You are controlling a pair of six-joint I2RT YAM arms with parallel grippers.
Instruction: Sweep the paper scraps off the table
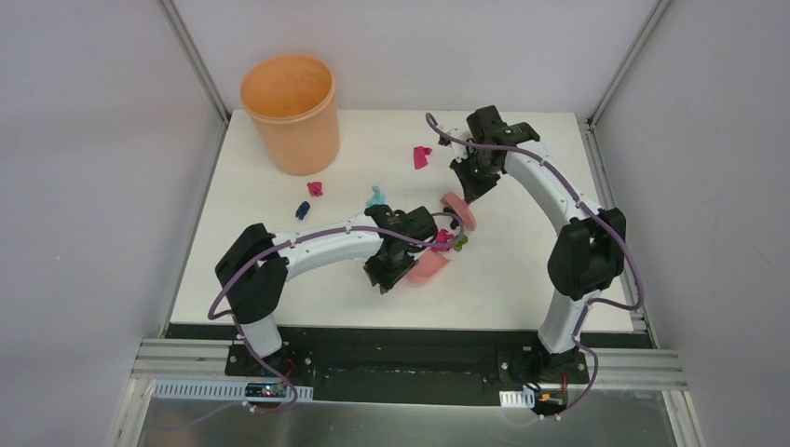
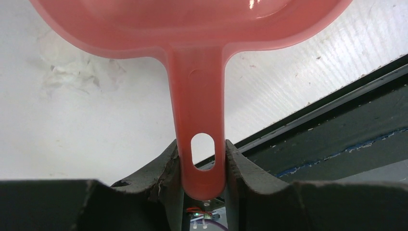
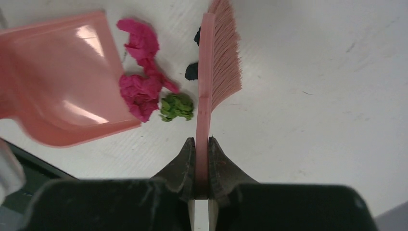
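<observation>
The paper scraps (image 1: 445, 240) lie on the white bench (image 1: 279, 289): four magenta wads (image 1: 316, 189), one light blue wad (image 1: 376, 197), one dark blue wad (image 1: 303, 210), one green wad (image 3: 176, 107), plus black bits (image 3: 192, 71) half hidden behind the hand brush (image 3: 219, 62). Two magenta wads and the green one form a row along the lip of the one dustpan (image 3: 62, 82), parallel to the brush's long axis and between the two tools. The others are scattered farther back, toward the one orange bucket (image 1: 290, 112) at the far left. The left claw (image 2: 202, 159) grasps the dustpan handle, with the pan's mouth facing far-right. The right claw (image 3: 202, 144) is clenched on the brush handle.
</observation>
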